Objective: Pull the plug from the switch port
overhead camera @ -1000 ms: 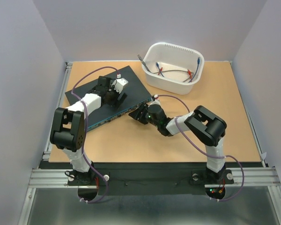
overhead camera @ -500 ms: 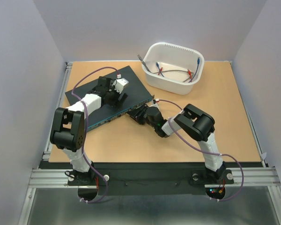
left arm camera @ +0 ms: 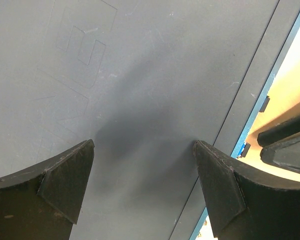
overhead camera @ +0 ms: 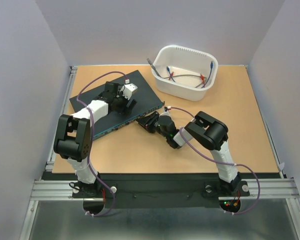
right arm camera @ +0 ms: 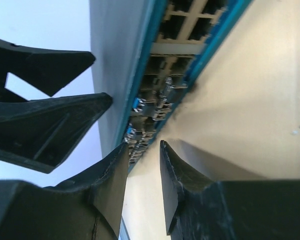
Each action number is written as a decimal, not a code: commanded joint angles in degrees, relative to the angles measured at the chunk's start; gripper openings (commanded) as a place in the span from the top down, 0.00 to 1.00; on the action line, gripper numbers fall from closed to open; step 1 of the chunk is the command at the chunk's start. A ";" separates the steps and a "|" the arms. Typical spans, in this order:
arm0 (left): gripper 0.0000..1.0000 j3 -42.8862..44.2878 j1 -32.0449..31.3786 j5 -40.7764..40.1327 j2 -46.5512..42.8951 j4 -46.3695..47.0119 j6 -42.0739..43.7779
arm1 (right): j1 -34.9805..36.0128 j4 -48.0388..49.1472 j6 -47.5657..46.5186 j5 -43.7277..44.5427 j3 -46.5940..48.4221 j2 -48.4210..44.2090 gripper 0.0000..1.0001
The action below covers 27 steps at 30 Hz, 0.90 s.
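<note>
I see the tan table (overhead camera: 240, 125) filling the workspace, with the switch (overhead camera: 142, 90) lying flat on its far left part, turned at an angle so its blue socket edge faces near and right. The white tub (overhead camera: 182, 90) stands beyond it to the right, well apart from both arms, with a few loose cables (overhead camera: 190, 76) inside. My left gripper (left arm camera: 143, 146) is over the switch's dark lid, fingers (left arm camera: 65, 180) spread wide with bare lid between them. My right gripper (right arm camera: 142, 146) lies low on the table at the switch's near right end, tips right up at the socket row. Its fingers (right arm camera: 172, 170) stand close with a thin gap, and I cannot tell whether they pinch anything. A plug (right arm camera: 165, 95) with a clear latch sits in the sockets just past those tips.
</note>
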 commanded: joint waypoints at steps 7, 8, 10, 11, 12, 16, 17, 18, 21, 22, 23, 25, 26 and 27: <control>0.07 -1.30 -0.77 1.34 0.99 -0.52 -0.31 | 0.08 7.71 -2.79 0.96 2.99 1.24 0.63; 0.07 -1.30 -0.77 1.26 0.99 -0.44 -0.22 | 0.17 7.71 -2.18 0.70 3.34 1.59 0.64; 0.07 -1.39 -0.77 0.99 0.82 -0.44 -0.22 | 0.17 7.71 0.11 0.43 3.87 2.74 0.66; 0.07 -1.39 -0.77 0.90 0.73 -0.44 -0.22 | 0.17 7.71 0.64 0.43 4.04 3.09 0.67; 0.07 -1.48 -0.77 0.90 0.56 -0.44 -0.22 | 0.17 7.71 0.73 0.43 3.87 3.27 0.68; 0.07 -1.48 -0.94 0.90 0.73 -0.44 -0.22 | 0.08 7.63 1.61 0.35 4.31 3.70 0.68; 0.07 -1.48 -0.94 0.90 0.73 -0.44 -0.22 | 0.08 7.63 1.70 0.09 4.31 3.71 0.68; 0.07 -1.48 -0.94 0.90 0.64 -0.44 -0.13 | 0.17 7.63 1.70 -0.18 4.40 3.79 0.68; 0.07 -1.48 -0.94 0.82 0.64 -0.44 -0.13 | 0.17 7.45 2.49 -0.44 3.87 3.44 0.68; 0.07 -1.48 -1.03 0.90 0.56 -0.44 -0.13 | 0.17 7.28 2.58 -0.44 3.87 3.53 0.68; 0.07 -1.48 -0.95 0.82 0.73 -0.44 -0.13 | 0.17 7.19 2.49 -0.44 4.04 3.53 0.68; 0.07 -1.56 -1.03 0.82 0.56 -0.52 -0.13 | 0.17 7.19 2.14 -0.36 4.40 3.88 0.68; 0.07 -1.57 -1.12 0.82 0.64 -0.44 -0.13 | 0.17 7.19 2.14 -0.27 4.66 3.97 0.68; 0.07 -1.57 -1.12 0.82 0.56 -0.44 -0.05 | 0.08 7.10 1.96 -0.01 4.84 4.23 0.68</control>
